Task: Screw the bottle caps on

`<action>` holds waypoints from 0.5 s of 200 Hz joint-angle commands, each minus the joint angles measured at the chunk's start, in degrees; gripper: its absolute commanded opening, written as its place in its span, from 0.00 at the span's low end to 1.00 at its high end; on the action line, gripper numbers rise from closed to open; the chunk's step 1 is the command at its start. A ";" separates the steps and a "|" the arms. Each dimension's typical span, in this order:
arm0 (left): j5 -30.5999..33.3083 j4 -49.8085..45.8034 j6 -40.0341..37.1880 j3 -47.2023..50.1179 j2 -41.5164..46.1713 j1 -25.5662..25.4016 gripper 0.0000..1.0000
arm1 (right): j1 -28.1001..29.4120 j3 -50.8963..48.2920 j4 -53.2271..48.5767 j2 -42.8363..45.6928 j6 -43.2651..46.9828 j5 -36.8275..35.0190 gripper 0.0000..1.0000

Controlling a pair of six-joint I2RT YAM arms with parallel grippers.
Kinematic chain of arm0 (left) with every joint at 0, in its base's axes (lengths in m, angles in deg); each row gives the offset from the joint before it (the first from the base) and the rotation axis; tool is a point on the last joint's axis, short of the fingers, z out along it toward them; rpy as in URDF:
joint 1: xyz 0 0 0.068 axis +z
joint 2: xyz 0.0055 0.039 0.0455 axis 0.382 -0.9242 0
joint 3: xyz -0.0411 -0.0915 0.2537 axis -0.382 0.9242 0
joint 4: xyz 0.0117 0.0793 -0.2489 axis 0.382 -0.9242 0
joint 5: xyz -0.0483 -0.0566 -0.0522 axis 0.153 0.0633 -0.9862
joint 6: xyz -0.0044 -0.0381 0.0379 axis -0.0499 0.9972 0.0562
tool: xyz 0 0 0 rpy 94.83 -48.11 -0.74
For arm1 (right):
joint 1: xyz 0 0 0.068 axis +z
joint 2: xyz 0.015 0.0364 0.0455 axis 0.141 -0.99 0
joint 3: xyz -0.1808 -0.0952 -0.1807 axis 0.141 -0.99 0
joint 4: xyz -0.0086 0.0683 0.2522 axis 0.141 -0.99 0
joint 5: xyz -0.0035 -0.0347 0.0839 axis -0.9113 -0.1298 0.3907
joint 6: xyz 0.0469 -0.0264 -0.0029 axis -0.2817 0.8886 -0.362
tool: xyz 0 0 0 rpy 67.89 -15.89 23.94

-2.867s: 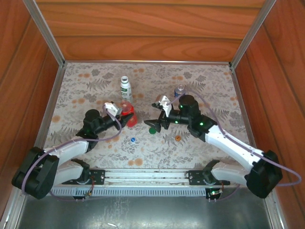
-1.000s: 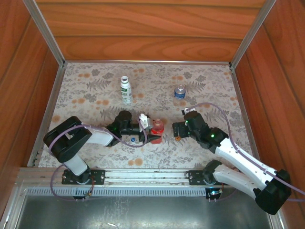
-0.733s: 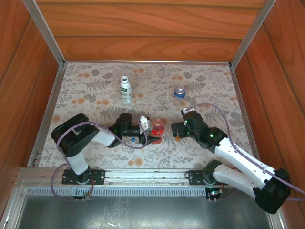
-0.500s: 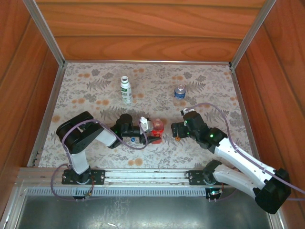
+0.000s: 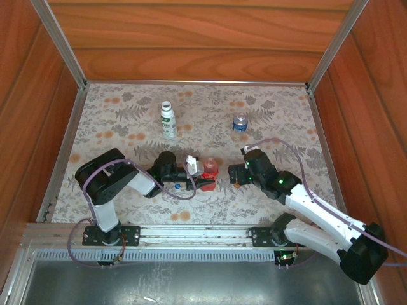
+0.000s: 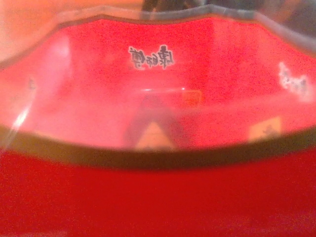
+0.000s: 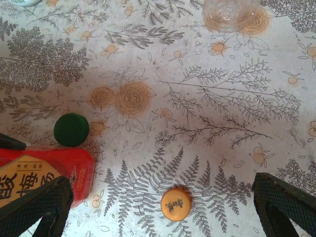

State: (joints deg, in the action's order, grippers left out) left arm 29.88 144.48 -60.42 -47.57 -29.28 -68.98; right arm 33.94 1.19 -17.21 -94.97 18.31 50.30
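Observation:
The red bottle (image 5: 210,168) stands uncapped at the table's front centre, and my left gripper (image 5: 204,183) is shut on its lower body. Its red label (image 6: 158,197) presses right up to the left wrist camera. My right gripper (image 5: 234,176) hangs open just right of it, and the orange cap (image 7: 176,204) lies flat between its fingers (image 7: 37,207). The green cap (image 7: 71,129) sits beside the red bottle (image 7: 47,170). The blue cap (image 5: 177,186) lies under the left arm. Further back stand the white bottle (image 5: 167,119) and the clear bottle (image 5: 240,122), both upright.
The floral mat (image 5: 286,127) is walled in by wooden panels (image 5: 203,38) and metal rails. The clear bottle's base (image 7: 232,12) is at the top of the right wrist view, well away from the fingers.
The left gripper has brought the red bottle from just left of centre to the front centre, keeping hold of it. The right gripper has come down over the orange cap and stayed open.

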 commanded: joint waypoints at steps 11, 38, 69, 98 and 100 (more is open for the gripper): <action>-2.32 1.86 -0.34 0.24 0.63 -0.08 0.53 | 0.13 -2.27 1.08 0.57 -2.75 -3.31 1.00; -2.44 1.85 -0.27 0.47 0.99 -0.13 0.53 | -1.15 -3.55 -0.10 0.97 -5.01 -1.68 1.00; -2.22 1.81 -0.11 0.43 0.75 -0.01 0.53 | -2.44 -2.77 -3.80 -1.79 -7.70 -2.66 0.87; -2.02 1.82 -0.16 0.49 0.79 -0.02 0.53 | -2.38 -0.71 -4.52 -8.12 -7.89 -1.04 0.65; -2.05 1.85 -0.14 0.50 0.79 0.02 0.53 | -2.33 -0.68 -4.42 -8.64 -7.91 -0.84 0.64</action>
State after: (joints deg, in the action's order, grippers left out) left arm 29.33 144.48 -60.39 -47.57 -29.28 -68.98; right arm 31.86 -1.50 -19.55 -99.31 12.12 48.95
